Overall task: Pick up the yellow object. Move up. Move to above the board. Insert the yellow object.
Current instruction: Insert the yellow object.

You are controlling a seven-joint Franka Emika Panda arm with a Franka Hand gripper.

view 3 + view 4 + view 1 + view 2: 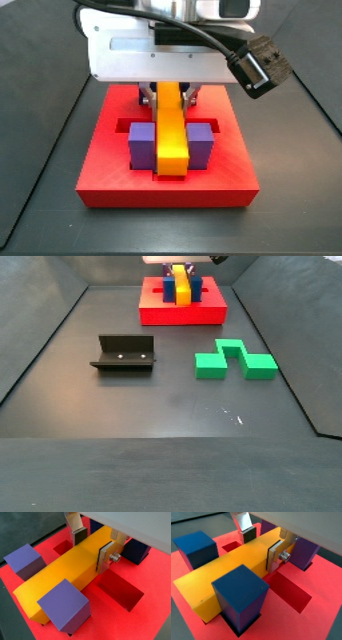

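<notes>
Gripper [93, 546] clamps the yellow object [63, 579] across its width. Bar's long axis runs between the posts [63, 604], along the board [167, 185] channel.

The gripper [93, 547] is closed in on the board [107, 185], clamped on the yellow object [171, 140] between purple posts [63, 604] on either side. Open bench [160, 406] is left in front, broken by the fixture [123, 353] and green block [234, 360].
</notes>
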